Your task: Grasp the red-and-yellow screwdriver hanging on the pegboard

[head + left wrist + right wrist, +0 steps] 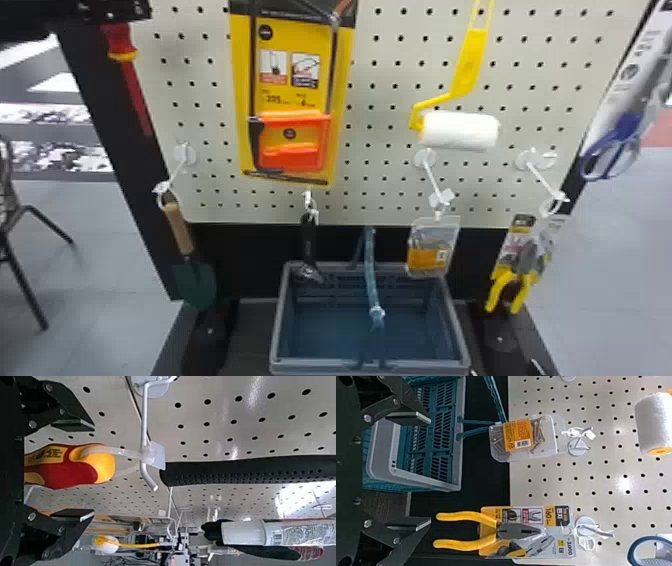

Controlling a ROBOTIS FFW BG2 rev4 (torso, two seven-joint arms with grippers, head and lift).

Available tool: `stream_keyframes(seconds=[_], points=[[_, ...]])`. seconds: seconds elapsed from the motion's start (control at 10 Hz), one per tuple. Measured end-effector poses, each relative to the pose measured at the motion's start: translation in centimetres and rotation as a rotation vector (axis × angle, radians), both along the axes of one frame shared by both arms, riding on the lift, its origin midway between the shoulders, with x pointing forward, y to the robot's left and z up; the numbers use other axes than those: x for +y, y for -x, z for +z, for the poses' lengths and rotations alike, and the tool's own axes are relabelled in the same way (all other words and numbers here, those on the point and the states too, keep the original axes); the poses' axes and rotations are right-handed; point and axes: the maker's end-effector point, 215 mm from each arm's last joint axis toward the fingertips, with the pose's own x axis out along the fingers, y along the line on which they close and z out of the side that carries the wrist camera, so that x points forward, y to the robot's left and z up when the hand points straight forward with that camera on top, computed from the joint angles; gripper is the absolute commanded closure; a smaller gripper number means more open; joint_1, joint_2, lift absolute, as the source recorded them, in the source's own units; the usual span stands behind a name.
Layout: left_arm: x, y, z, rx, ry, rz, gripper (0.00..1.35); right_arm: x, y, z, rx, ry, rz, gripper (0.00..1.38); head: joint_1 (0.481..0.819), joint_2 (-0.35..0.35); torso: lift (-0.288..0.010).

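Black parts of my left gripper show at the head view's top left, at the upper end of the screwdriver, whose red shaft points down beside the pegboard's left edge. In the left wrist view, my left gripper is open around the red-and-yellow screwdriver handle, with a gap on both sides. A clear loop joins the handle's rounded end to a metal hook. My right gripper is open and holds nothing, in front of the lower right pegboard area, close to the yellow-handled pliers.
The pegboard also carries a carded hacksaw, paint roller, trowel, wrench, a small pack and scissors. A grey-blue crate stands below. In the left wrist view, a black perforated grip lies beyond the hook.
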Motion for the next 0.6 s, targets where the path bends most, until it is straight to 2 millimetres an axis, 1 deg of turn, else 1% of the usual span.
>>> stream_keyframes(seconds=[0.1, 0.2, 0.3, 0.4, 0.5, 0.6], points=[[-0.01, 0.03, 0.05, 0.0, -0.004, -0.002, 0.85, 0.0, 0.01, -0.01, 0.0, 0.0, 0.0, 0.39, 0.549, 0.0, -0.1], [0.01, -0.05, 0.05, 0.0, -0.01, 0.002, 0.93, 0.0, 0.01, -0.01, 0.0, 0.0, 0.0, 0.39, 0.549, 0.0, -0.1], [0.0, -0.08, 0.04, 0.0, -0.015, 0.002, 0.93, 0.0, 0.02, -0.02, 0.0, 0.0, 0.0, 0.39, 0.549, 0.0, -0.1], [-0.09, 0.03, 0.07, -0.001, -0.019, -0.002, 0.97, 0.0, 0.01, -0.02, 0.0, 0.0, 0.0, 0.39, 0.549, 0.0, -0.1], [-0.16, 0.07, 0.02, 0.0, -0.021, -0.005, 1.12, 0.0, 0.02, -0.02, 0.0, 0.0, 0.0, 0.39, 0.549, 0.0, -0.1], [-0.17, 0.07, 0.0, 0.0, -0.022, -0.005, 1.12, 0.0, 0.02, -0.02, 0.0, 0.001, 0.0, 0.39, 0.549, 0.0, -0.1]])
